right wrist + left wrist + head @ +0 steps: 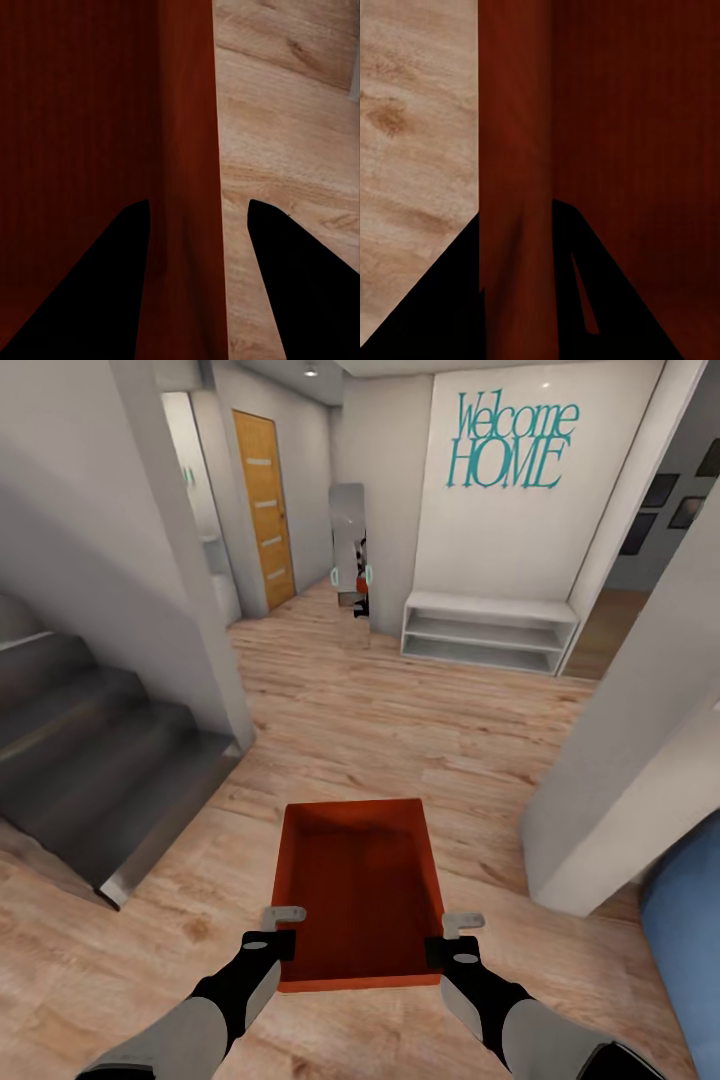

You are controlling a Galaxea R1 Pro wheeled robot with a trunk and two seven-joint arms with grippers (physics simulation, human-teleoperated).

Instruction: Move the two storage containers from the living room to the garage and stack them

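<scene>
A two-armed robot is carrying an orange-red storage container (358, 890) through a hallway laid with light wood-plank flooring (400, 730), holding it out in front of its trunk above the planks. The left hand (278, 933) is gripping the container's left wall near the closest corner, while the right hand (452, 942) is open around the right wall at the matching spot. In the left wrist view, the left hand (517, 292) is closing its dark fingers (442, 307) on either side of the thin red wall, one inside the bin and one outside; the right wrist view is showing the right hand (196, 285) with its fingers (292, 277) standing open, straddling the opposite wall. The container (622, 150) is sitting level, open side up, and looking empty, its ribbed bottom (75, 135) faintly showing.

Ahead, a white wall is bearing teal lettering (508, 442) that reads "Welcome HOME" above a low white shelf unit (488, 632). An orange wooden door (264, 508) is standing shut further down on the left, with a tall mirror (347, 546) beside the corner. Dark grey stairs (90, 760) are rising at the left, and a blue rounded object (688, 930) is edging in at the right.
</scene>
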